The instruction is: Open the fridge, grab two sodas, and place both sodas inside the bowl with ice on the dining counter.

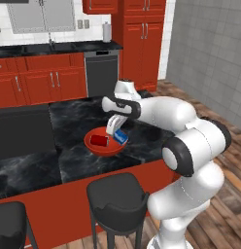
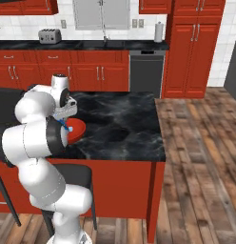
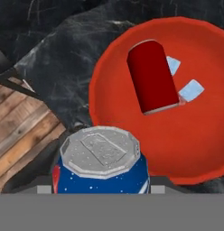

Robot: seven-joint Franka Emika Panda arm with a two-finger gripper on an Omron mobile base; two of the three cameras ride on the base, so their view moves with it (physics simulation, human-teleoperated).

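Risk lies chiefly in the release: the blue can (image 3: 101,163) is held in the gripper (image 1: 116,132), jaws part closed on its sides, at the bowl's (image 3: 195,149) rim rather than over its middle. In the hand view the can is seen at 6 o'clock, with the bowl's edge just beyond it toward 12 o'clock. If the can is let go here, it could be judged likely to strike the rim, tip the bowl or roll off onto the worktop (image 1: 69,163). A knock against the red can (image 3: 152,76), which lies on its side inside the bowl at about 11 o'clock from the bowl's centre, could also shift it. Two ice cubes (image 3: 191,90) are seen touching or just beside the red can at its 3 o'clock. In the left base view the blue can appears over the bowl's right, slightly far part, so its exact position over the rim cannot be settled.

No brand name or writing can be read; only white specks and a red patch are made out on the blue can.
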